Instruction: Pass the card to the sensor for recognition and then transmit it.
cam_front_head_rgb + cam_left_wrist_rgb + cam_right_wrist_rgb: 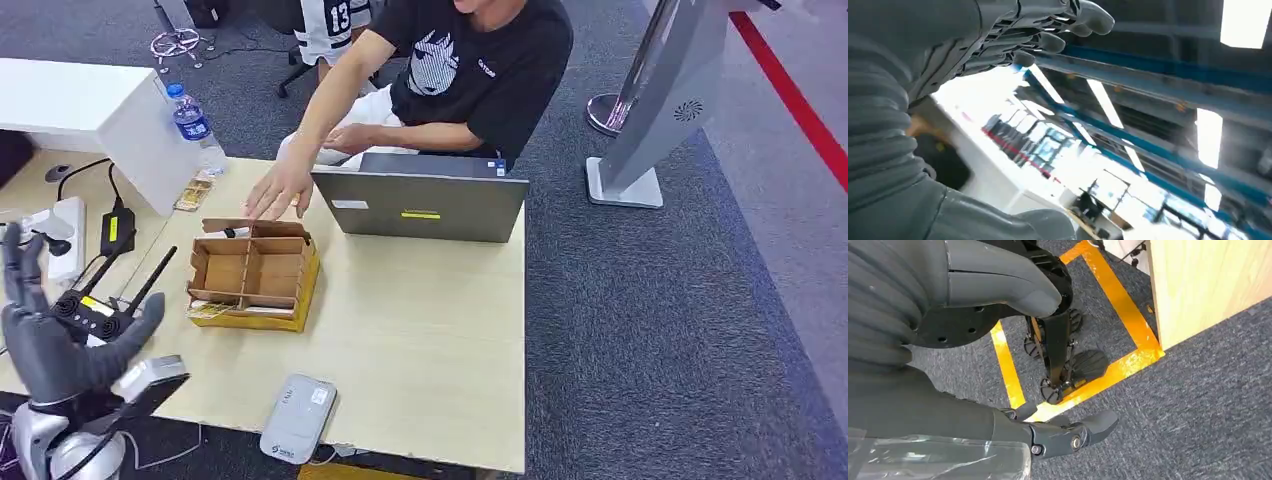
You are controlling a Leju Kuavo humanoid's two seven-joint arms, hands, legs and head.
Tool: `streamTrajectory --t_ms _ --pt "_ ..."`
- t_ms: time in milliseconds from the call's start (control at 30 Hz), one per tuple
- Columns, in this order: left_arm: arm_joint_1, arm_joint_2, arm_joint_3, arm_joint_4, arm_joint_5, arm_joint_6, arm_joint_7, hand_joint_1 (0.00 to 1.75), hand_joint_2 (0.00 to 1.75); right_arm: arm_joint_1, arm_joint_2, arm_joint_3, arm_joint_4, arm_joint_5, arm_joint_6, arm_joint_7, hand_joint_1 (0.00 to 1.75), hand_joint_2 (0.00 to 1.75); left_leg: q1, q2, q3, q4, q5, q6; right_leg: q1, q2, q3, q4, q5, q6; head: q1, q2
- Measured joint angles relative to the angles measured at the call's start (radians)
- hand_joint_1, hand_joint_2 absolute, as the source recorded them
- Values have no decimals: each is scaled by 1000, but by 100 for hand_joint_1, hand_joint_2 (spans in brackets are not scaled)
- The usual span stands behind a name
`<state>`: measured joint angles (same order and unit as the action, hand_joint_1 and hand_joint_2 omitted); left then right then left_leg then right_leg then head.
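At the table's near-left corner, the left hand (pixel 60 335) hovers spread, empty, lower arm cut off.

Head view evenly lit, soft shadows; left wrist view blurred, ceiling lights (pixel 1108 102) glaring.

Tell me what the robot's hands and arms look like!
The left hand is dark grey, with long jointed fingers and a thick smooth thumb. Below it sit a silver wrist block and a rounded silver arm joint with a thin black cable. Up close, its fingers look like grey segments with rounded tips. The right hand has a ribbed grey cover, a fat grey thumb, and a darker finger with a small silver pin.
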<state>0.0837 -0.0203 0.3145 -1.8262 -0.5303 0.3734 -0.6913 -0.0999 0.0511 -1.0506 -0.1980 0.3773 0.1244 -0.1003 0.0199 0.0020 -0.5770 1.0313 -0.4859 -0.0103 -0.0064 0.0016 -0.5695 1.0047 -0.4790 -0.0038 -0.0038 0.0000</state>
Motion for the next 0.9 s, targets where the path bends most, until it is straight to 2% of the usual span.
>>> streamTrajectory --t_ms 100,133,233,300,400,433,467,500,533,633,700,833,867,900 --pt "2 -17 115 -14 203 -60 -3 0 175 0 1 -8 0 3 -3 0 0 175 1 0 0 0 0 0 0 0 0 1 0 0 0 0" --pt "-1 -22 162 -14 274 -101 -4 0 175 0 1 -11 0 10 -4 2 0 175 1 0 0 0 0 -1 1 0 0 1 0 0 0 0" --pt "-36 -42 332 -1 429 -251 -4 0 175 1 2 -14 0 19 -5 4 0 175 1 0 0 -1 0 -1 1 0 -1 1 0 -1 0 0" --pt "-83 -50 484 62 514 -380 -5 0 175 0 2 -15 0 33 -6 6 0 175 1 0 0 -1 0 -1 1 0 0 1 0 0 0 0" --pt "-144 -48 663 175 589 -510 -6 0 175 0 4 -14 0 48 -6 13 0 175 0 1 0 -1 0 -1 1 1 0 1 0 0 0 0" --pt "-183 -23 728 266 623 -547 -6 0 175 -1 4 -14 0 58 -6 16 0 175 0 0 -2 -2 0 -1 1 -1 1 1 -1 0 1 0" --pt "-218 19 811 398 675 -587 -6 0 175 -5 5 -14 0 69 -6 21 0 175 0 0 0 -2 0 -1 0 0 1 1 -1 0 2 0" --pt "-234 62 883 521 722 -602 -5 0 175 -11 5 -14 1 77 -6 25 0 175 0 3 2 -2 -1 -3 0 3 1 1 0 -1 3 0" --pt "-238 97 945 640 759 -611 0 0 175 -15 6 -14 2 85 -5 31 0 175 1 8 4 -2 -2 -4 0 9 1 1 0 -2 -2 0" --pt "-245 193 1059 954 863 -615 34 0 175 -21 6 -13 2 104 -5 47 0 175 1 5 4 -2 -2 -4 0 6 1 1 -1 -2 -4 0" --pt "-238 225 1108 1123 887 -588 93 0 175 -32 6 -13 2 106 -4 55 0 175 0 4 3 -2 -2 -4 0 4 1 1 -2 -2 -3 0" --pt "-226 237 1149 1328 887 -542 191 0 175 -40 6 -13 2 106 -3 59 0 175 -1 1 2 -2 -2 -3 0 2 2 0 -2 -1 -2 0" --pt "-224 236 1155 1366 879 -531 219 65 175 -40 6 -13 2 106 -3 60 115 175 -1 1 2 -2 -2 -3 0 1 2 -1 -2 -1 -2 0" --pt "-222 232 1156 1400 861 -513 252 175 175 -39 6 -13 2 105 0 62 175 175 -1 1 2 -1 -2 -3 0 1 2 -1 -2 0 -2 0"
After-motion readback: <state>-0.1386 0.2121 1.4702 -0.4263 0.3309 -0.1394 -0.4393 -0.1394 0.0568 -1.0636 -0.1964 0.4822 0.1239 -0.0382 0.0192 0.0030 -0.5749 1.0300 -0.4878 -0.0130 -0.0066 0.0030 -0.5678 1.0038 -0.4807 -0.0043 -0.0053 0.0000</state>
